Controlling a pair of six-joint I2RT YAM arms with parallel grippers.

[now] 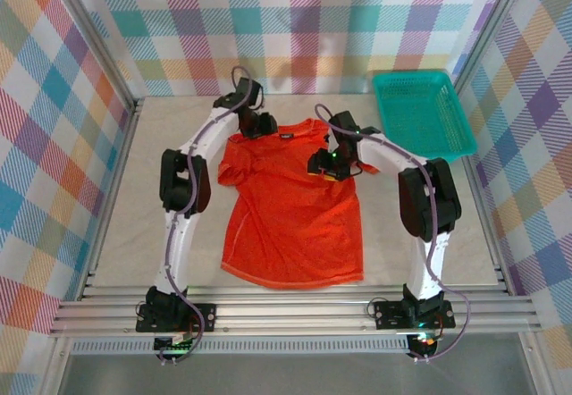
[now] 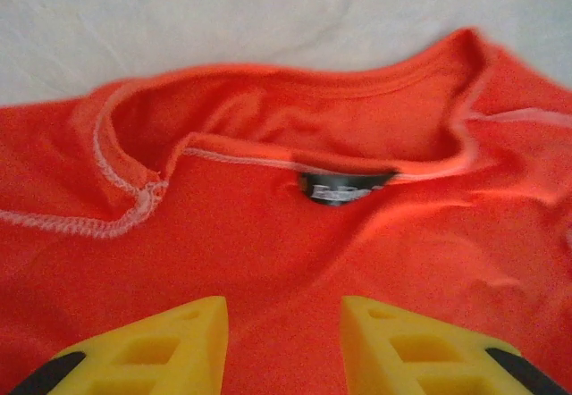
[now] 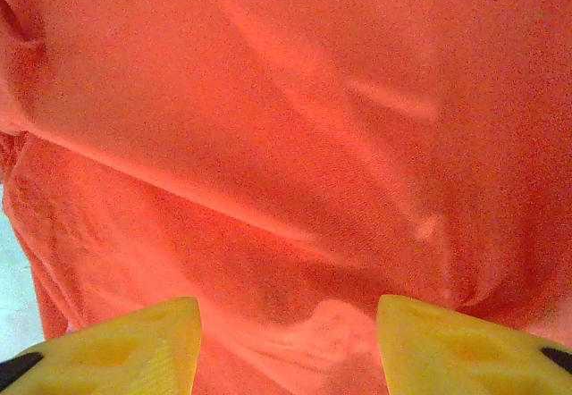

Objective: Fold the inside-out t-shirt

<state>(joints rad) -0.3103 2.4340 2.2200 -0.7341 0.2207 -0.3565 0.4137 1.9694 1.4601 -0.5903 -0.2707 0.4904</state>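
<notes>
Jaws of the left gripper (image 2: 284, 310) are seen parted, with nothing clamped. Flat orange cloth of the inside-out t-shirt (image 1: 290, 225) is visible through the gap. Just ahead of these jaws the dark neck label (image 2: 344, 187) is found, with the open collar (image 2: 295, 100) beyond it and bare table (image 2: 179, 20) past the collar. White seam stitching (image 2: 107, 176) is noted ahead and off to one side.

Jaws of the right gripper (image 3: 288, 310) are likewise apart, released. A small ridge of cloth (image 3: 331, 319) is raised between them, apparently touched by neither finger. Creased cloth is spread ahead of them.

From above, the shirt is seen lying flat, hem toward the arm bases, with both grippers over its upper part. Teal basket (image 1: 420, 113) is set well to the right of the right jaws.
</notes>
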